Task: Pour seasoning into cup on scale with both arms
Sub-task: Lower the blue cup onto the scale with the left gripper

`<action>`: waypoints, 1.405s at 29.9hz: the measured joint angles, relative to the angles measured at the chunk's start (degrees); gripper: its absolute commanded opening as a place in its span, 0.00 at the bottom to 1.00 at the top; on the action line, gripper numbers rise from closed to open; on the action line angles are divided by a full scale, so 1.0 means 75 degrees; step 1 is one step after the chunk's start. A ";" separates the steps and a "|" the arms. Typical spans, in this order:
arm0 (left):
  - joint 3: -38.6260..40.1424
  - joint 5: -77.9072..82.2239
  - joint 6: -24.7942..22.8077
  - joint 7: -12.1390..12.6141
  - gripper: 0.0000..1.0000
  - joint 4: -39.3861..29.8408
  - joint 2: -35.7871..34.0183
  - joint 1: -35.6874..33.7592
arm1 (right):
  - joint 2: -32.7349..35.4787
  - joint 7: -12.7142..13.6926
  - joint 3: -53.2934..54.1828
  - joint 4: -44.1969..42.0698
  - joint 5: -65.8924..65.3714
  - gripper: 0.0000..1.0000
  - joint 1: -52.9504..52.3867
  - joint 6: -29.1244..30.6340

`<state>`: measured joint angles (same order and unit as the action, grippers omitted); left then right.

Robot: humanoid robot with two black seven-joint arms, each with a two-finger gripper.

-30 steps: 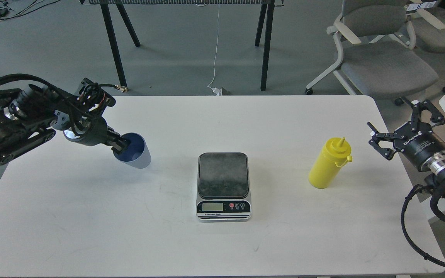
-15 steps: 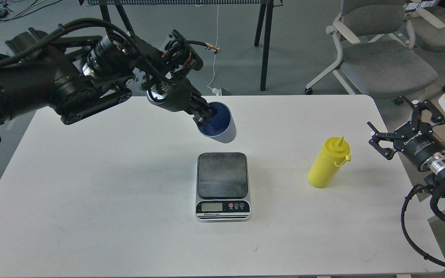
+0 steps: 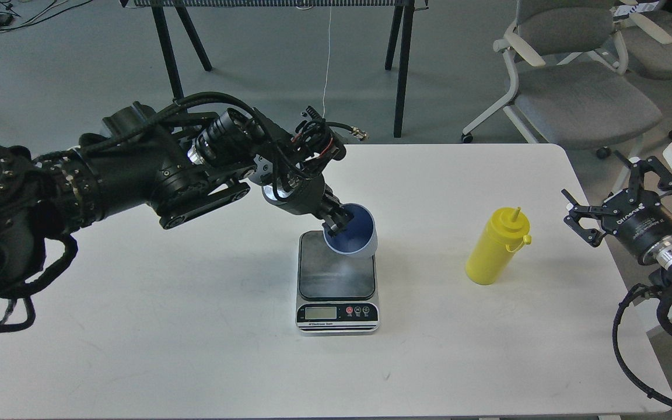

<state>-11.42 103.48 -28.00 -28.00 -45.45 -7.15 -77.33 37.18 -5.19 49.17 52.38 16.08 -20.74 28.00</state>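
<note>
The right gripper (image 3: 615, 197) carries white lettering on its black body, too small and tilted to read with certainty. The scale (image 3: 337, 282) has a white strip of print under its LCD display (image 3: 320, 312), illegible here.

Our left gripper (image 3: 336, 220) pinches the rim of the cup (image 3: 352, 233), tipped over the back of the scale (image 3: 337, 280). The seasoning (image 3: 496, 248) stands right of the scale. Our right gripper (image 3: 613, 201) waits wide apart past it.
</note>
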 measured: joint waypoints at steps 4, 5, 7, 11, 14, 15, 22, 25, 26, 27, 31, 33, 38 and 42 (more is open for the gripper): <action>-0.0005 0.0068 0.0000 0.0000 0.09 0.0002 -0.0063 0.0030 | 0.0000 0.0000 -0.0002 0.0001 0.0000 0.99 0.0000 0.0000; -0.0016 0.0073 0.0000 0.0000 0.10 0.0003 -0.0080 0.0036 | 0.0000 0.0000 -0.0003 0.0001 0.0000 0.99 0.0000 0.0000; -0.0079 0.0078 0.0000 0.0000 0.10 0.0003 -0.0112 0.0041 | 0.0000 0.0000 -0.0004 0.0001 0.0000 0.99 0.0013 0.0000; -0.0342 0.0079 0.0000 0.0000 0.10 0.0003 -0.0157 0.0053 | 0.0000 0.0000 -0.0006 0.0003 0.0000 0.99 0.0044 0.0000; -0.0524 0.0079 0.0000 0.0000 0.10 0.0000 -0.0182 0.0066 | 0.0000 -0.0007 -0.0006 0.0005 0.0000 0.99 0.0085 0.0000; -0.0555 0.0079 0.0000 0.0000 0.10 -0.0001 -0.0190 0.0066 | 0.0000 -0.0009 -0.0005 0.0005 0.0000 0.99 0.0094 0.0000; -0.0603 0.0079 0.0000 0.0000 0.12 -0.0010 -0.0348 0.0068 | 0.0000 -0.0012 -0.0003 0.0000 0.0000 0.99 0.0105 0.0000; -0.0609 0.0062 0.0000 0.0000 0.22 -0.0011 -0.0382 0.0068 | -0.0030 -0.0012 -0.0003 -0.0010 0.0000 0.99 0.0105 0.0000; -0.0609 0.0044 0.0000 0.0000 0.26 -0.0011 -0.0387 0.0068 | -0.0046 -0.0012 -0.0003 -0.0013 0.0000 0.99 0.0105 0.0000; -0.0603 0.0020 0.0000 0.0000 0.30 -0.0011 -0.0388 0.0067 | -0.0057 -0.0012 -0.0003 -0.0017 0.0000 0.99 0.0105 0.0000; -0.0517 -0.0056 0.0000 0.0000 0.43 -0.0011 -0.0387 0.0054 | -0.0080 -0.0012 -0.0003 -0.0025 0.0000 0.99 0.0114 0.0000; -0.0493 -0.0099 0.0000 0.0000 0.49 -0.0011 -0.0388 0.0035 | -0.0082 -0.0012 -0.0004 -0.0035 0.0000 0.99 0.0115 0.0000; -0.0455 -0.0612 0.0000 0.0000 0.72 -0.0013 -0.0387 -0.0035 | -0.0082 -0.0012 -0.0002 -0.0052 0.0000 0.99 0.0137 0.0000; -0.0389 -0.1078 0.0000 0.0000 0.83 -0.0009 -0.0365 -0.0146 | -0.0082 -0.0012 -0.0001 -0.0069 0.0000 0.99 0.0140 0.0000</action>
<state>-14.33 95.39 -28.00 -28.00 -45.52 -9.89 -78.42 36.57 -5.28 49.16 51.86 16.08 -19.69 28.00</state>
